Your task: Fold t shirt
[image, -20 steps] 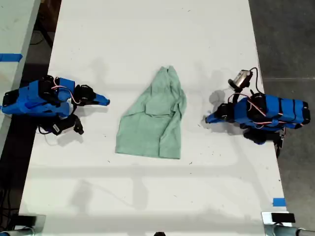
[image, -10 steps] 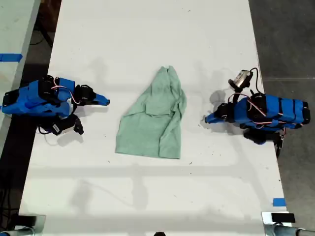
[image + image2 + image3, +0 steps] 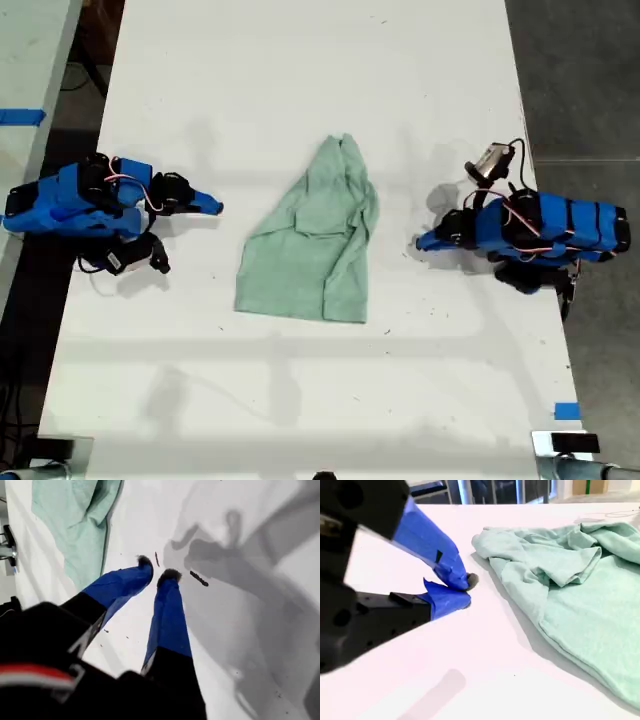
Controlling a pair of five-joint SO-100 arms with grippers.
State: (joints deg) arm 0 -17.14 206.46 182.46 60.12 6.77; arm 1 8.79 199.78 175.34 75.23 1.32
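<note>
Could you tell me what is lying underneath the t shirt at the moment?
The t shirt lies crumpled on the bare white table. Around its edges only tabletop shows; anything beneath the cloth is covered.

Bright, even overhead light washes the white table nearly to glare. Several soft overlapping shadows spread beyond my first gripper. Beside my second gripper the near housing blurs.

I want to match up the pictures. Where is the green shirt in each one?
Exterior view: the t shirt lies mid-table, between the two arms.
First wrist view: the shirt shows beyond my first gripper, not touching it.
Second wrist view: the shirt fills the far side, past my second gripper.
Shared landmark: the white table.
</note>
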